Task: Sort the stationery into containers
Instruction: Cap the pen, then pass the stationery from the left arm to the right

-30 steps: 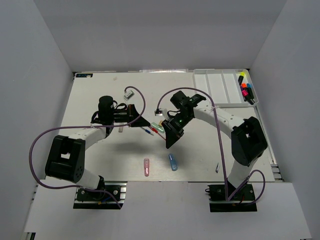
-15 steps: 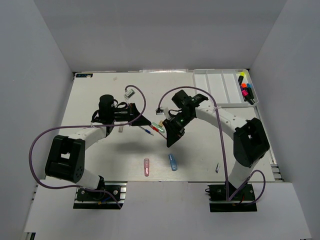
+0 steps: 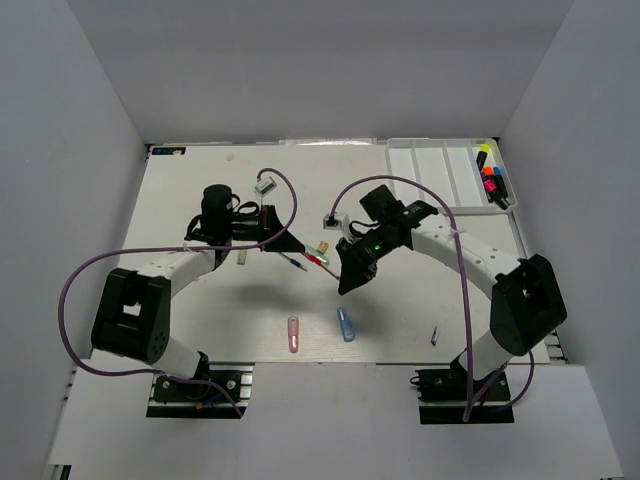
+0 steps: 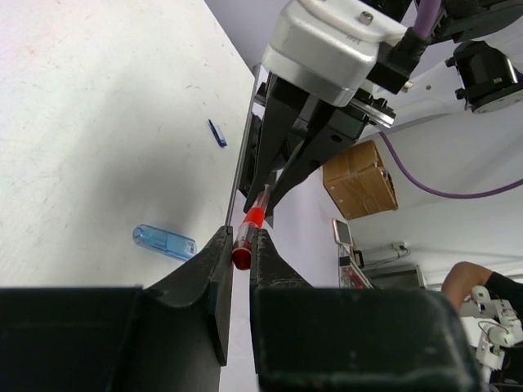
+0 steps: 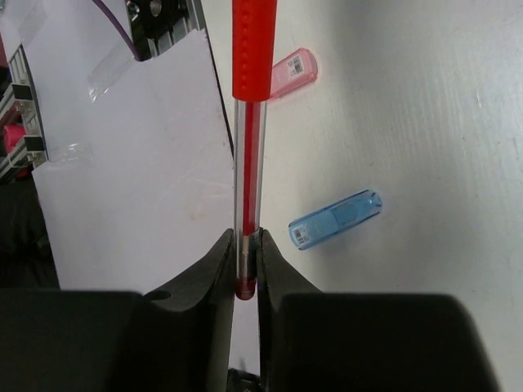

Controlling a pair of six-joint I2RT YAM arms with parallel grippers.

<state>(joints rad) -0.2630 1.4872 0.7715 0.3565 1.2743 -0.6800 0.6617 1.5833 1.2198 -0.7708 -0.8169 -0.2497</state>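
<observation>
A thin red pen (image 3: 322, 264) hangs above the table between my two grippers. My left gripper (image 3: 296, 246) is shut on its red cap end (image 4: 248, 222). My right gripper (image 3: 342, 272) is shut on the other end of its clear barrel (image 5: 250, 122). In the left wrist view the right gripper (image 4: 268, 194) faces me along the pen. A blue pen (image 3: 293, 263) lies under the left gripper. The white divided tray (image 3: 436, 172) stands at the back right, with several highlighters (image 3: 491, 176) in its rightmost compartment.
A pink capsule (image 3: 293, 333) and a blue capsule (image 3: 346, 324) lie near the front edge; both also show in the right wrist view (image 5: 292, 69), (image 5: 335, 219). A small blue bit (image 3: 435, 335) lies front right. A green and tan piece (image 3: 318, 249) lies by the pen.
The right arm's elbow has swung to the right and its gripper has shifted slightly right. The left gripper has edged right. The red pen stays between the two grippers.
</observation>
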